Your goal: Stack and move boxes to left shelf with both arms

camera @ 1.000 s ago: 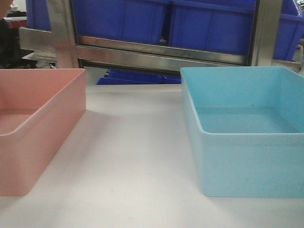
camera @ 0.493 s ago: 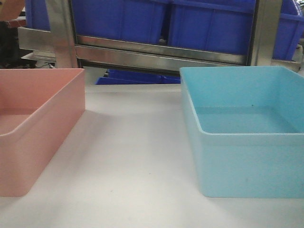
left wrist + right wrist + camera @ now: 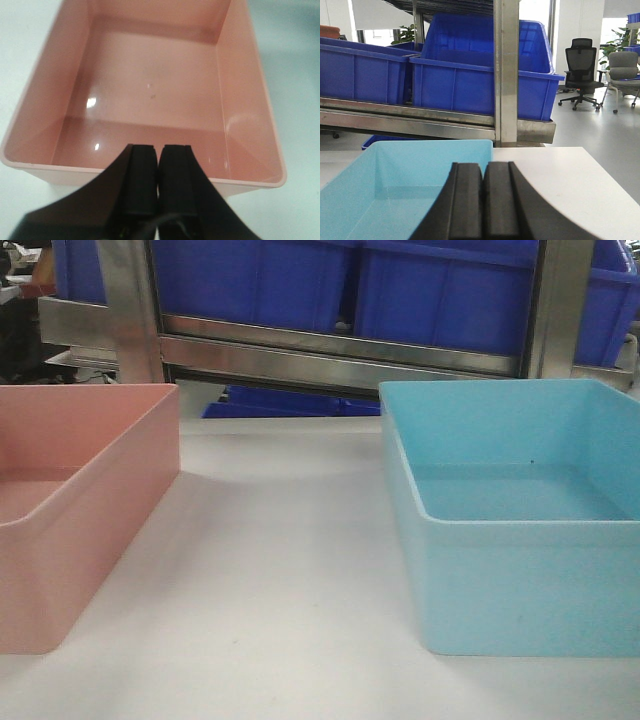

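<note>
The salmon pink bin (image 3: 90, 490) stands at the left edge of the front view and the light turquoise bin (image 3: 520, 580) at the right. Both are upright on the white desk (image 3: 280, 580) and well apart, with a wide strip of desk between them. Behind them, across the top of the frame, a steel rack (image 3: 340, 355) carries dark blue bins (image 3: 250, 280).

In the left wrist view the left tool (image 3: 158, 150) is at the bottom centre. Its two black fingers are pressed together and hold nothing. It is over the near rim of the pink bin; whether it touches the rim I cannot tell.

In the right wrist view the right tool (image 3: 483, 172) is also at the bottom centre, fingers fully together and gripping nothing. The turquoise bin lies at the lower left, partly behind it.
</note>
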Action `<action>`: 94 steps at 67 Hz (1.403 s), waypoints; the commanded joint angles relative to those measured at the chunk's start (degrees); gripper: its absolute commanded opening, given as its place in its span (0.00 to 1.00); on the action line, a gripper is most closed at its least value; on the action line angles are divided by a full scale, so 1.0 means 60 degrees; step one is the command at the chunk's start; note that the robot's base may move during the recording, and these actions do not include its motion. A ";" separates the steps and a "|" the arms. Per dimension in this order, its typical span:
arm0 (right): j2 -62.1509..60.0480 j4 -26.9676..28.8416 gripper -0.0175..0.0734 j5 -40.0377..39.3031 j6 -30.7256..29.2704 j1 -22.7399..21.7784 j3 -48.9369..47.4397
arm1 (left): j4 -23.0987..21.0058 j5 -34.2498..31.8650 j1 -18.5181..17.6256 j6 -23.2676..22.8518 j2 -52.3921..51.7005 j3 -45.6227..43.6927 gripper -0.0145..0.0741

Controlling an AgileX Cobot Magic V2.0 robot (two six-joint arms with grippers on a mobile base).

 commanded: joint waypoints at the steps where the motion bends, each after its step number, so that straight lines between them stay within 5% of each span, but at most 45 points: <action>1: -0.0045 -0.0005 0.25 -0.0817 -0.0077 0.0010 0.0019 | -0.0159 -0.0311 0.0012 -0.0055 0.0907 -0.0839 0.15; 16: -0.0045 -0.0005 0.25 -0.0817 -0.0077 0.0010 0.0019 | -0.0327 0.1393 0.0052 0.0417 0.3350 -0.2925 0.17; 35: -0.0045 -0.0005 0.25 -0.0817 -0.0077 0.0010 0.0019 | -0.0344 0.4626 0.1065 0.2006 0.6466 -0.6147 0.59; 55: -0.0045 -0.0005 0.25 -0.0817 -0.0077 0.0010 0.0019 | -0.0221 0.5635 0.2200 0.2120 0.9213 -0.9322 0.57; 80: -0.0045 -0.0005 0.25 -0.0817 -0.0077 0.0010 0.0019 | -0.0019 0.5551 0.2762 0.2508 1.1251 -1.0634 0.57; 94: -0.0045 -0.0005 0.25 -0.0817 -0.0077 0.0010 0.0019 | 0.0291 0.5395 0.2762 0.2508 1.1828 -1.0679 0.40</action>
